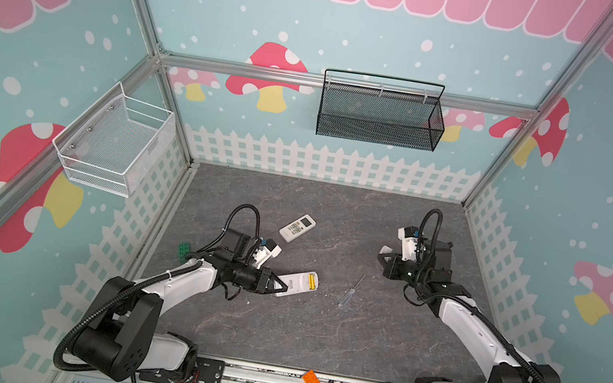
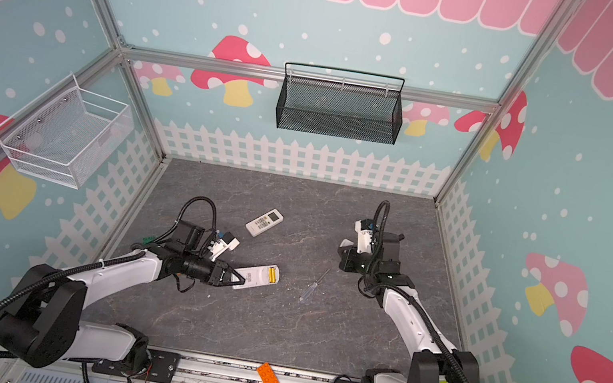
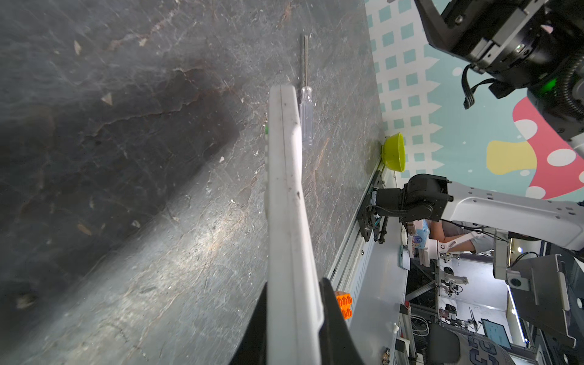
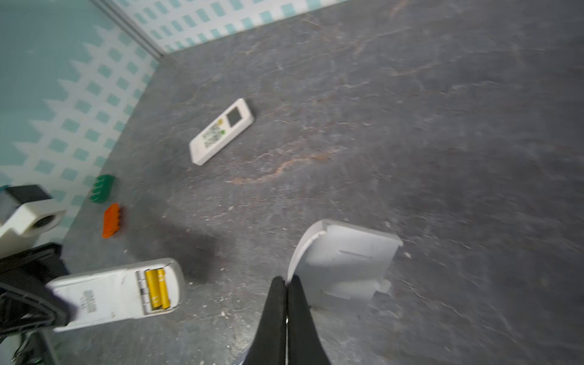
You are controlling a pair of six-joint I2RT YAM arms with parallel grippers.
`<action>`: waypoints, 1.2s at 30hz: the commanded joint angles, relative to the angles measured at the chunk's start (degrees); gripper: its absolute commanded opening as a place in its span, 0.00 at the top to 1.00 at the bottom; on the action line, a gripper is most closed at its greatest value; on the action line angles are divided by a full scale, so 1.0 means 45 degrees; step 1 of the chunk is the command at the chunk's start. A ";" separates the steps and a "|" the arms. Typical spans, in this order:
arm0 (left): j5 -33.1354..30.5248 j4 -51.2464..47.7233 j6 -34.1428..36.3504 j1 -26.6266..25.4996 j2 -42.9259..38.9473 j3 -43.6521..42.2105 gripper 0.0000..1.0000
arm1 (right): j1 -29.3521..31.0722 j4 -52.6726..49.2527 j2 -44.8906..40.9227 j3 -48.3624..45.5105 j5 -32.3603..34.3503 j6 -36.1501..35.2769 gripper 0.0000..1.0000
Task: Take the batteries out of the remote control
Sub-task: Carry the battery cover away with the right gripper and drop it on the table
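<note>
I'm looking at the printed label (image 4: 87,300) on the back of the open remote (image 4: 113,290), too blurred to read. Buttons (image 4: 212,135) on the second remote (image 4: 221,131) smear as well. Nothing legible anywhere.

The right gripper (image 4: 287,284) pinches the curved edge of a white cover (image 4: 344,262) (jaws pressed together). Two yellow batteries (image 4: 157,289) sit in the open remote (image 4: 104,294), which the left gripper (image 4: 53,311) holds.

Around me stand teal walls (image 1: 363,42) printed with mushrooms, pink scallops and a white fence; a black mesh basket (image 1: 379,124) hangs on the back wall; a white wire basket (image 1: 115,143) hangs on the side wall; my floor (image 1: 295,325) is grey marbled stone.
</note>
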 commanded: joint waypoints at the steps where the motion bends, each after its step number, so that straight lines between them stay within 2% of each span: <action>1: -0.0051 0.0367 -0.0465 -0.0427 0.0288 0.0347 1.00 | -0.0693 -0.1444 0.0170 0.0198 0.1560 -0.0284 1.00; 7: 0.0194 0.0673 -0.1200 -0.0680 0.1315 0.0671 1.00 | -0.1835 -0.1901 0.1169 0.0477 0.1985 -0.0983 1.00; 12: 0.0244 -0.0673 -0.1169 -0.0720 0.3033 0.2198 1.00 | -0.2607 -0.2038 0.2019 0.0559 0.1967 -0.1472 1.00; 22: -0.0299 -0.1361 -0.1270 -0.0925 0.4171 0.2660 1.00 | -0.2958 -0.1988 0.2708 0.0493 0.2135 -0.1611 1.00; 30: -0.1007 -0.2129 -0.1040 -0.0800 0.4321 0.2964 0.84 | -0.2958 -0.1982 0.3681 0.0513 0.2322 -0.1641 1.00; 36: -0.1569 -0.2691 -0.0888 -0.0264 0.4502 0.3197 0.71 | -0.2956 -0.2018 0.3977 0.0602 0.2204 -0.1670 0.99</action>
